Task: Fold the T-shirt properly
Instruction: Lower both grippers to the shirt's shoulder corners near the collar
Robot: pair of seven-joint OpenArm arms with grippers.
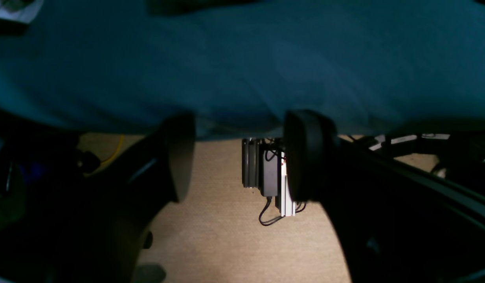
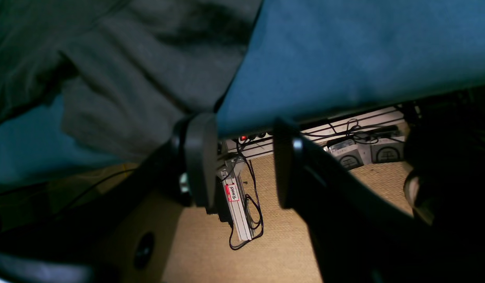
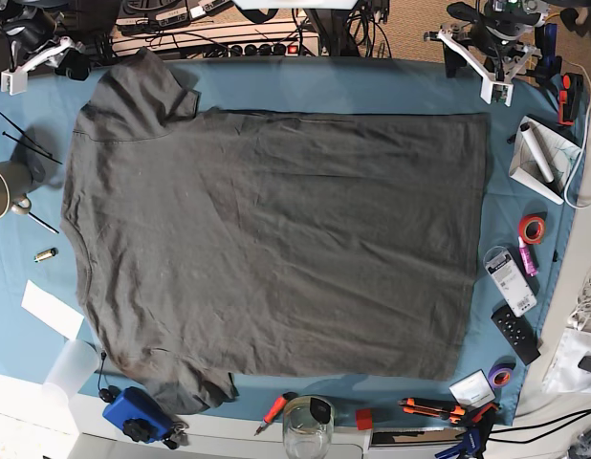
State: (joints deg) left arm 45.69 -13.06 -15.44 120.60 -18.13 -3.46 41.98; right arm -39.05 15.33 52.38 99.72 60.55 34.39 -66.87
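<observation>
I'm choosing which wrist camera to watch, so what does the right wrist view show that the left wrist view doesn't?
Only the right wrist view shows the T-shirt's grey sleeve lying beside the open right claw. Only the left wrist view shows the open left claw, with just an edge of the shirt in sight. Both share the teal table cloth, its edge, and the tan floor below with cabled boxes.
</observation>
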